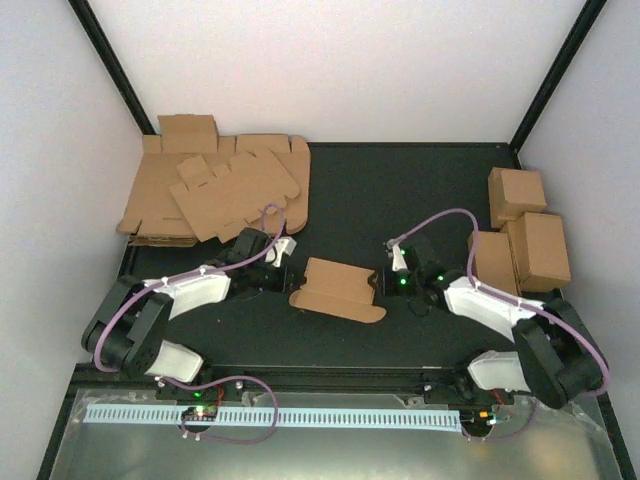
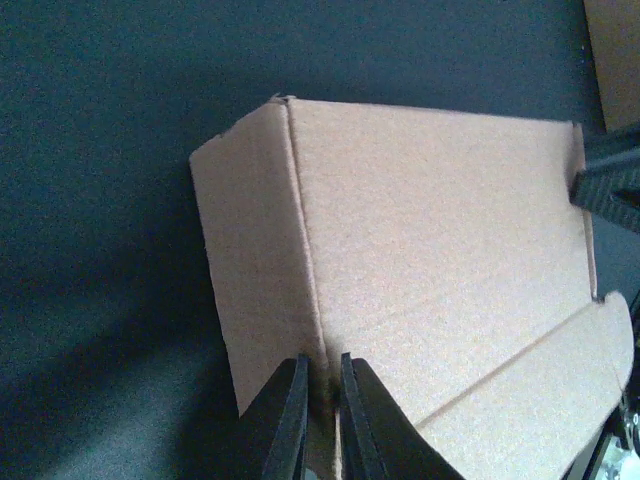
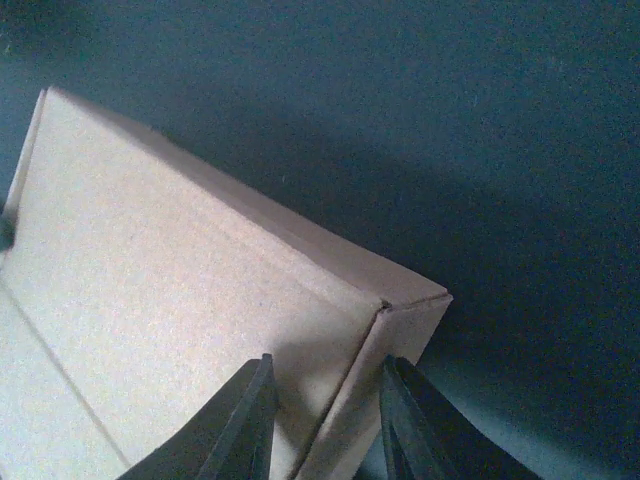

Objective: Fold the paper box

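Got the paper box (image 1: 337,290) half-folded on the dark worktop (image 1: 400,190), just nearer and to the right of the heap of cardboard blanks (image 1: 215,190). Pinching its heap-side end crease with the left gripper (image 2: 322,362), fingers nearly together. Straddling the corner away from the heap with the right gripper (image 3: 326,362), gap narrow; can't tell if actually clamping.

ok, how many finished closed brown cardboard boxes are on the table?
3 closed brown cardboard boxes, clustered at the right edge of the black table: the rear box, the near-right box, and the near-left box beside it. The right arm may hide more.
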`<state>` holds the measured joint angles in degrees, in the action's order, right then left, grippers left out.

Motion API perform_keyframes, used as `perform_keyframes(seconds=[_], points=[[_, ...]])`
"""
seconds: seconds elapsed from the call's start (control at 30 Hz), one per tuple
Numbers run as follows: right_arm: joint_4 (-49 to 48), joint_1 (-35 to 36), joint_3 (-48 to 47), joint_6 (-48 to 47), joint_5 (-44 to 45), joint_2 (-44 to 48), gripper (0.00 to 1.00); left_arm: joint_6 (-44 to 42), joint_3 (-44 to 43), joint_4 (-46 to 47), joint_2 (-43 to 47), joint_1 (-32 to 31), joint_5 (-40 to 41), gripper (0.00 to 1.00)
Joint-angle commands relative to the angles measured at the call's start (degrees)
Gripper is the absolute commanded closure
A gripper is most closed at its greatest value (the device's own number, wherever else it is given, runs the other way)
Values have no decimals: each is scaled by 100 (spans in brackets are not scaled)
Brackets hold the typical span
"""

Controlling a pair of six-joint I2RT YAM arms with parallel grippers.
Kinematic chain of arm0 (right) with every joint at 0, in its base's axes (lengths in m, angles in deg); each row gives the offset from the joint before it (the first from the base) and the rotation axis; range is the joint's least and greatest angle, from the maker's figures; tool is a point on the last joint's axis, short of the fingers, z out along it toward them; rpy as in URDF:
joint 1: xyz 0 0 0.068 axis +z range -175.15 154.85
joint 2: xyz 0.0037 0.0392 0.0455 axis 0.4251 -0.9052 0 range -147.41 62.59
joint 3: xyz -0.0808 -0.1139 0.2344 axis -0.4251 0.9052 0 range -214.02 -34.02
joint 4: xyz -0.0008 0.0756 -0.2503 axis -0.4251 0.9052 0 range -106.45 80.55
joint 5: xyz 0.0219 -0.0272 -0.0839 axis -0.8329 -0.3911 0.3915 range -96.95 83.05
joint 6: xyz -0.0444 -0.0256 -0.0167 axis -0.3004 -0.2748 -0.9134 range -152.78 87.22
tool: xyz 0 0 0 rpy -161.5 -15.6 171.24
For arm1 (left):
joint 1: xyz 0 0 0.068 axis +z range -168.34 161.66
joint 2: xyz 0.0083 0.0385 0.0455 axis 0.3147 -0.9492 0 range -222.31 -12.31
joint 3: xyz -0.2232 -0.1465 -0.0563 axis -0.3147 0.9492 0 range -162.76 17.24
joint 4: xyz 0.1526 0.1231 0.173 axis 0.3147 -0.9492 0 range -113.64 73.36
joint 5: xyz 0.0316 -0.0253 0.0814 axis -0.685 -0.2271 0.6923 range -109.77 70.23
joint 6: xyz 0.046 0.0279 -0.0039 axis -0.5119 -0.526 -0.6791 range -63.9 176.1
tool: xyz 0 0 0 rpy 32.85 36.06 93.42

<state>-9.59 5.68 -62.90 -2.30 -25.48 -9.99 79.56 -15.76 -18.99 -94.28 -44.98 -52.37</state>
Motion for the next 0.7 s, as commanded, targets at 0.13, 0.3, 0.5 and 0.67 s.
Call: perform_keyframes(seconds=[0.13,0.3,0.5,0.67], points=[[-574,90,-906,-709,392,-933,62,461,115,889,107,-133,174,80],[-448,91,-1035,-1116,869,-747,49,-19,-142,288,448,-95,528,51],[-268,89,-815,-1204,1028,-206,27,-212,79,-188,1289,-96,990,34],[-62,90,-957,-1363,1079,-224,28,-101,570,-56,1622,-101,729,35]])
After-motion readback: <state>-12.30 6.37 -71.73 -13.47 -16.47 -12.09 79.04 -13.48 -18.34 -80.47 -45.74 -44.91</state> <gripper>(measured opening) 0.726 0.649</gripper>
